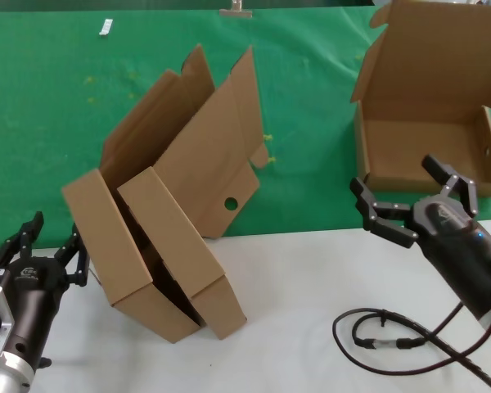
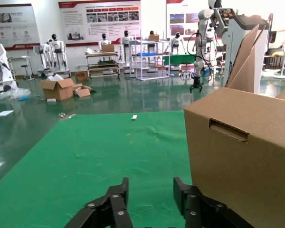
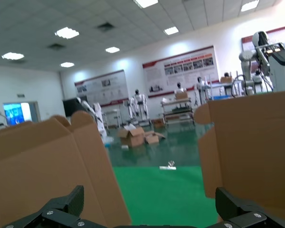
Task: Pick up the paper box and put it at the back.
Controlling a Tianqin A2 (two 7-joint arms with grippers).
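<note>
While hidden from the left wrist view, paper box (image 1: 430, 135) just beyond right tool (image 1: 415, 201), both tools spread.

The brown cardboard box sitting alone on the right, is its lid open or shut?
Open. The shallow brown cardboard mailer box rests on the green cloth with its hinged lid standing up, and its inside looks empty.

white tabletop (image 1: 311, 295) — black cable (image 1: 393, 340), leaning boxes (image 1: 164, 246), green cloth (image 1: 49, 123) — paper box (image 1: 430, 139)

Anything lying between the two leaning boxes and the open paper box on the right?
In the head view, only bare green cloth separates the leaning boxes from the open paper box. The open right gripper sits just before that box.
</note>
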